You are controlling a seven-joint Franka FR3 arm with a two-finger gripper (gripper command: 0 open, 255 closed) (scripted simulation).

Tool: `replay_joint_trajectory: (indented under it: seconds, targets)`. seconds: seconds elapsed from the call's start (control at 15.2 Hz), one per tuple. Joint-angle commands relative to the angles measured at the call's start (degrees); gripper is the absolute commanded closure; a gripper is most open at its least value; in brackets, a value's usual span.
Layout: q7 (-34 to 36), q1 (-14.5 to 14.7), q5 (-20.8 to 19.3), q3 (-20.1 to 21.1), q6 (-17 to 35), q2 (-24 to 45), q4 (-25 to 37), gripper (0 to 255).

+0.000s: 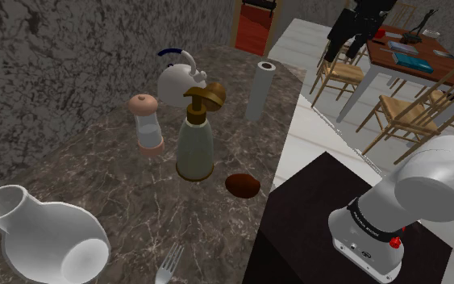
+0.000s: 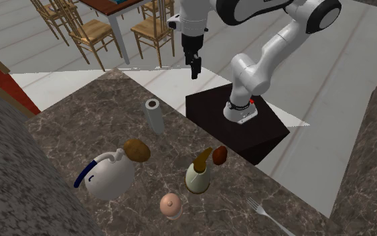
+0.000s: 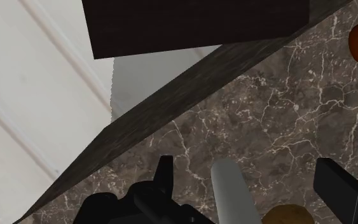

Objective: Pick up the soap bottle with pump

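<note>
Upright soap bottle (image 1: 194, 145) beside shaker (image 1: 147, 125)

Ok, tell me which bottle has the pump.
The pale soap bottle with the brown pump; the shaker beside it has a rounded pink cap.

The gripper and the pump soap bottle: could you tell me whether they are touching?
Apart. The second exterior view shows the gripper high in the air, a wide gap from the soap bottle on the counter.

One each: soap bottle (image 1: 194, 145), kettle (image 1: 175, 81), paper roll (image 1: 260, 90), fork (image 1: 167, 265), vase (image 1: 43, 234), shaker (image 1: 147, 123).
</note>
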Motion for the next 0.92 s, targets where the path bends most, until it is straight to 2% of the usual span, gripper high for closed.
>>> replay_joint_trajectory:
  seconds: [0.0, 0.46, 0.86]
  targets:
    - [0.0, 0.0, 0.0, 0.0, 0.0, 0.0, 0.0, 0]
    - [10.54, 2.32, 4.84, 9.31, 2.29, 6.18, 3.22, 0]
    - [19.6, 3.54, 7.18, 16.96, 4.34, 14.1, 8.69, 0]
